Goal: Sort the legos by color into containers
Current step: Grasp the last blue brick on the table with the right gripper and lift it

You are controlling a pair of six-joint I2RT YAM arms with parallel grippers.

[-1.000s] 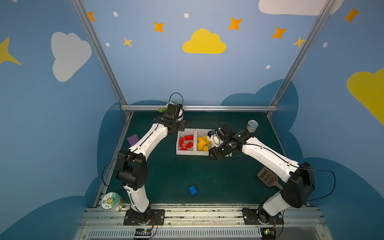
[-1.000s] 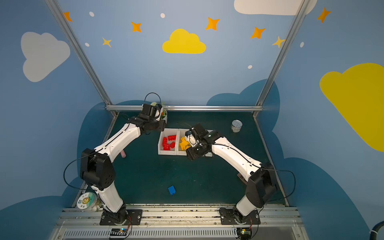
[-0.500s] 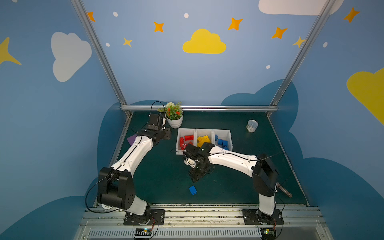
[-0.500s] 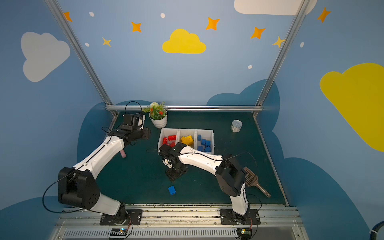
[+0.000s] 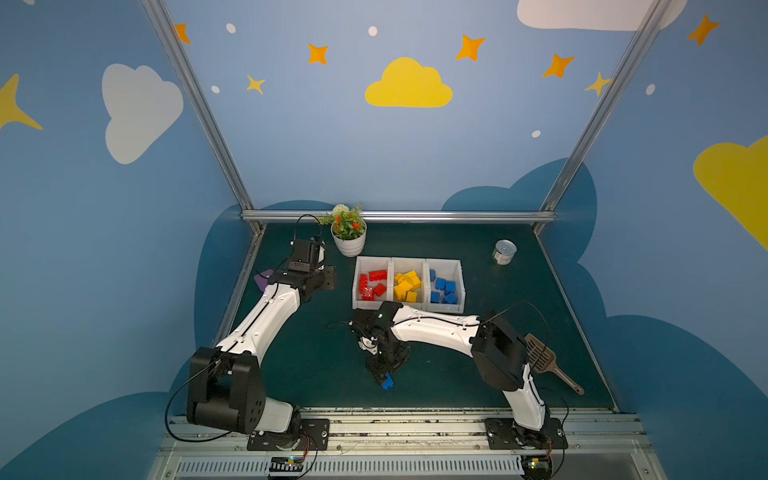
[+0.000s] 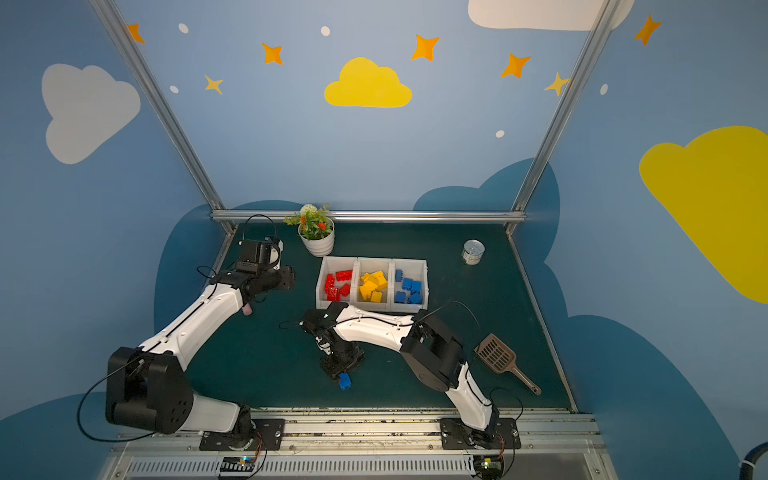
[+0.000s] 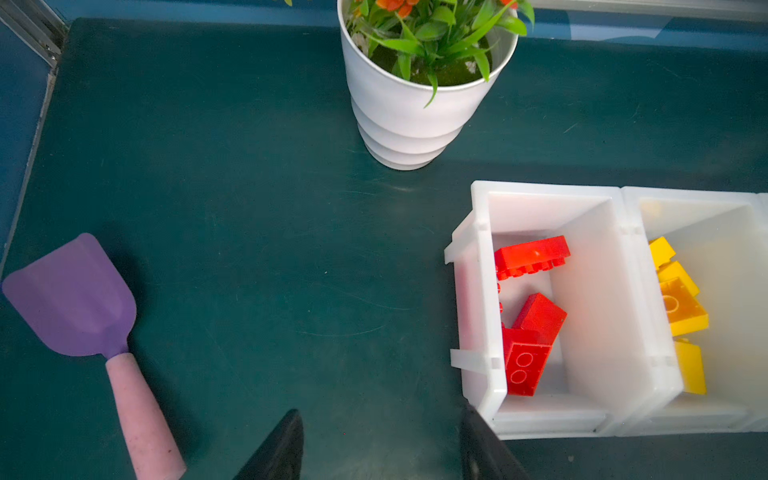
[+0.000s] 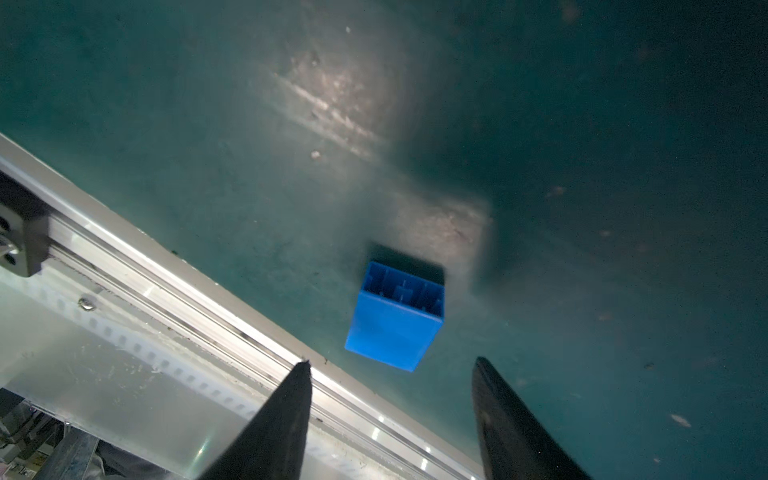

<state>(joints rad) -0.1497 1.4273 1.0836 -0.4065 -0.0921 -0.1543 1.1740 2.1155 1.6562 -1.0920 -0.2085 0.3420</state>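
Right end effector (image 8: 391, 362) spread wide, pinching nothing, pointed down at table (image 5: 519, 332) near front rail. I see lone blue lego (image 8: 397, 322) on its side on table, hollow underside showing, just ahead of fingertips, in line with gap but not between them. Left end effector (image 7: 381, 411) spread too, empty, over bare table beside red end of containers (image 5: 409, 260). In top views: red legos (image 5: 372, 284) in left bin, yellow legos (image 5: 406, 286) in middle, blue legos (image 5: 444, 290) in right.
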